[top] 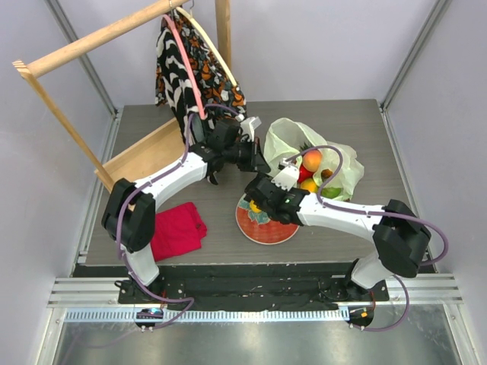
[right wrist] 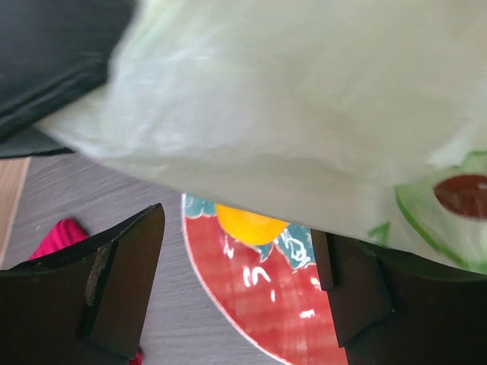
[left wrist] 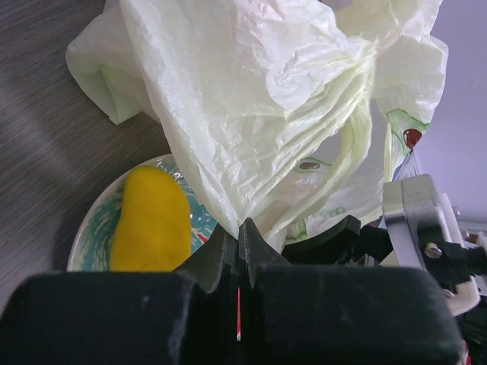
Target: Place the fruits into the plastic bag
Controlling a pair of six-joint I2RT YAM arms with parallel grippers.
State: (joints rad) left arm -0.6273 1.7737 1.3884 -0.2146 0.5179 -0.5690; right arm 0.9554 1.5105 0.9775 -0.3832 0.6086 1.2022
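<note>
The pale yellow-green plastic bag point(top: 293, 141) lies crumpled at the back right, its mouth open. Inside it show a peach point(top: 312, 160), a red pepper point(top: 303, 174), an orange-yellow mango point(top: 308, 185) and a green fruit point(top: 332, 193). My left gripper point(top: 259, 162) is shut on the bag's near edge; in the left wrist view point(left wrist: 240, 228) the film point(left wrist: 259, 114) rises from the closed jaws. A yellow mango point(left wrist: 148, 220) lies on the red and teal plate point(left wrist: 87, 239). My right gripper point(top: 255, 200) hangs open over the plate point(right wrist: 259, 296), with the mango point(right wrist: 251, 225) between and beyond its fingertips, partly hidden by the bag point(right wrist: 289, 114).
A red folded cloth point(top: 179, 230) lies at the front left and also shows in the right wrist view point(right wrist: 57, 236). A wooden rack point(top: 99, 34) with a black-and-white patterned garment point(top: 183, 68) stands at the back left, with a wooden tray point(top: 141, 160) beside it.
</note>
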